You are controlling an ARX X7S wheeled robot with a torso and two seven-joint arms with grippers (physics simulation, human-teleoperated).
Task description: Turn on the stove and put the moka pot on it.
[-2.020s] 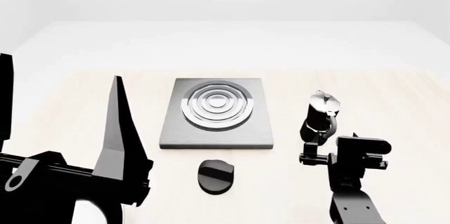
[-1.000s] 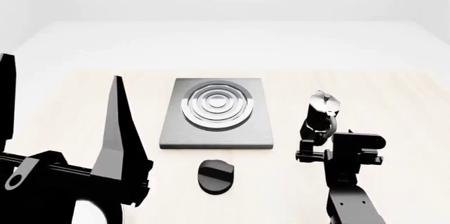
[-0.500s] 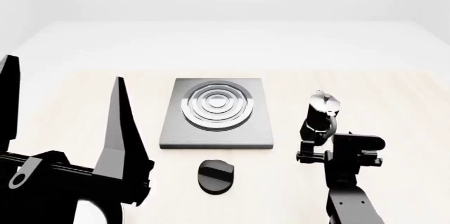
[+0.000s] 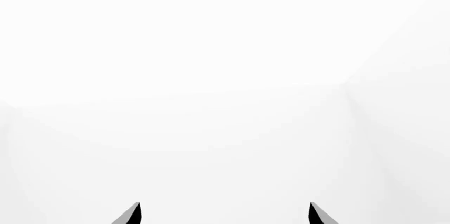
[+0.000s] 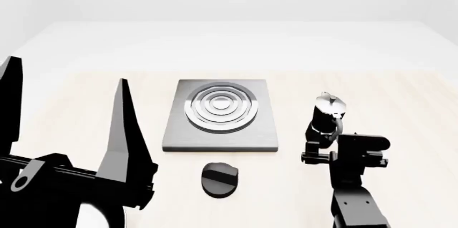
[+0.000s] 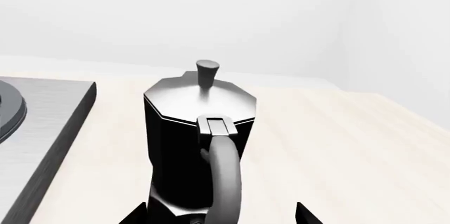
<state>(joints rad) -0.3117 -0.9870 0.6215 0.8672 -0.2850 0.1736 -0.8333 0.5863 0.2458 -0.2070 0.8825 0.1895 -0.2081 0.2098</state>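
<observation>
Closing in from the handle side, the right gripper stands with its jaws spread, only their tips showing at either side of the moka pot in the right wrist view; nothing is held yet. The pot stands upright on the table, just beside the right edge of the stove and apart from it, its curved handle pointing back at the gripper. It looks rigid and metal, probably with some weight low in the black faceted body, and the silver lid with its small knob seems a slick and unreliable hold. A grasp across the handle or the narrowed waist would likely be the firmer one, with the pot kept level so that it does not swing.

The black knob lies on the table in front of the stove, well apart from both arms. The left gripper is raised near the camera with its fingers wide and empty; its wrist view shows only white.

Pale wood-toned tabletop, white floor and walls surround the scene.
</observation>
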